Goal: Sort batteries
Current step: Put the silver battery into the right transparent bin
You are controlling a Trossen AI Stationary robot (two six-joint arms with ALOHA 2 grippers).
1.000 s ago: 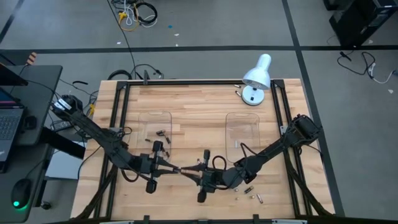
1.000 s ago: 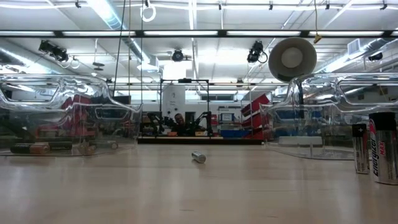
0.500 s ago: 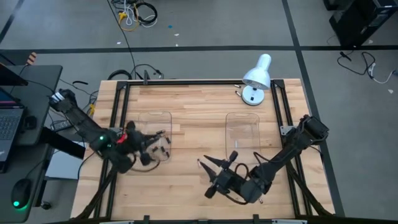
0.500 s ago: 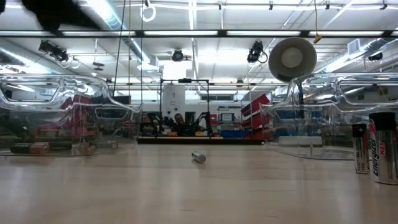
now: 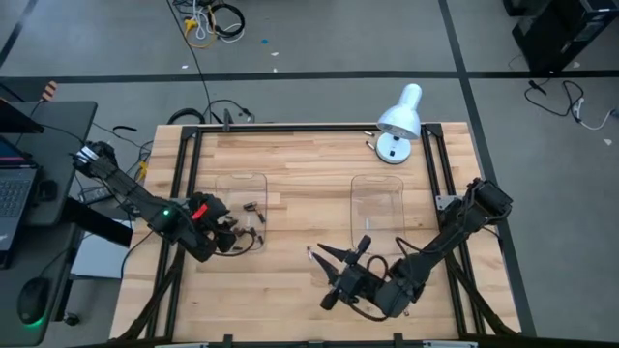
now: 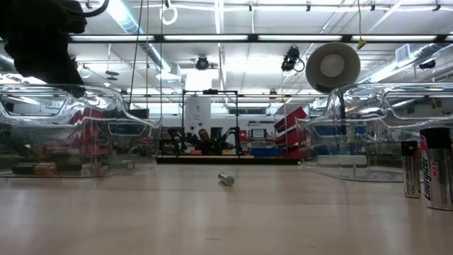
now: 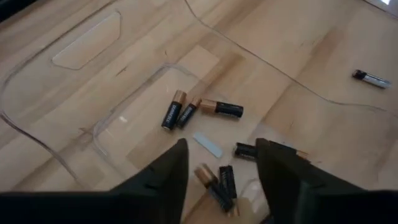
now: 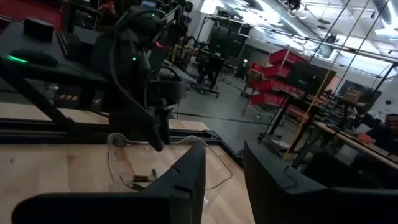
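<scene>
Several dark batteries with copper ends (image 7: 199, 111) lie flat in the clear left tray (image 5: 242, 186). My left gripper (image 7: 221, 149) hangs open above them, over the tray's near end (image 5: 230, 237), holding nothing. More dark batteries (image 7: 219, 182) lie on the tray floor below its fingers. My right gripper (image 5: 329, 275) is open at the table's near middle, raised and pointing toward the left arm, with nothing between its fingers (image 8: 224, 152). One silver battery (image 6: 226, 178) lies on the table on its side. Two batteries (image 6: 430, 167) stand upright at the right.
A second clear tray (image 5: 377, 203) sits right of centre. A white desk lamp (image 5: 398, 121) stands at the far right, with a small battery (image 5: 369, 145) beside its base. A silver battery (image 7: 372, 78) lies on the wood outside the left tray.
The two grippers met tip to tip at the table's near middle. My left gripper has since swung toward the table's left edge and now hangs over the left tray. My right gripper has drawn back to the right and tipped its fingers up.
</scene>
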